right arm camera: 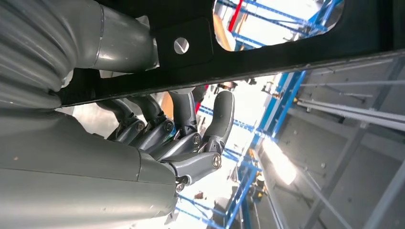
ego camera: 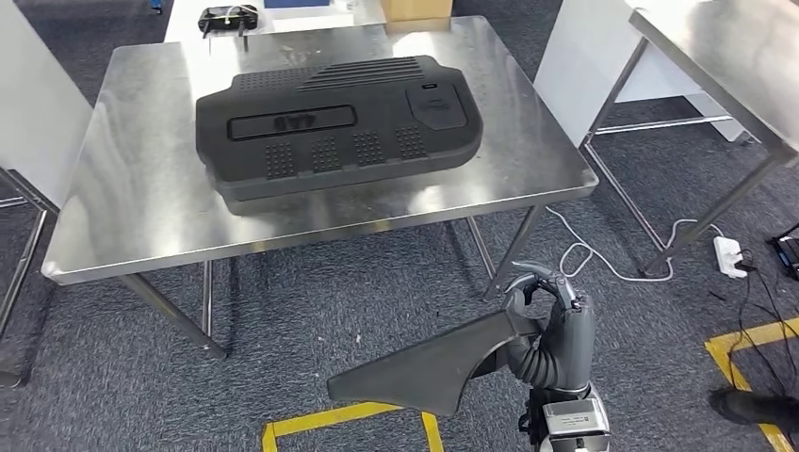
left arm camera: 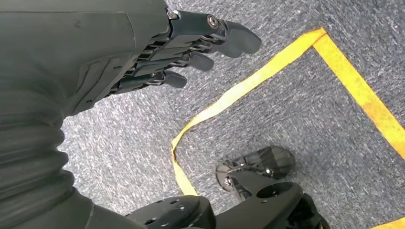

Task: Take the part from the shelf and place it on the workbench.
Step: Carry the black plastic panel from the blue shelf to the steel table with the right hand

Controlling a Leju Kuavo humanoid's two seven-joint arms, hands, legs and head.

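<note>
My right hand [ego camera: 551, 315] is raised in front of the steel workbench [ego camera: 141, 217], below its front edge, and grips a flat dark grey part [ego camera: 433, 367] with a curved, fin-like outline that sticks out to the left. In the right wrist view my fingers [right arm camera: 181, 138] curl around the edge of that part [right arm camera: 286, 52]. A large black moulded cover [ego camera: 339, 122] with ribbed and dotted patches lies across the middle of the workbench. In the left wrist view, my left hand [left arm camera: 191, 43] hangs over the carpet with its fingers stretched out and nothing in them.
A second steel table [ego camera: 725, 56] stands at the right, with a white power strip [ego camera: 727, 254] and cables on the floor beside it. Yellow tape [ego camera: 320, 419] marks the carpet near me. A black device [ego camera: 228, 16] and a cardboard box [ego camera: 415, 9] sit beyond the workbench.
</note>
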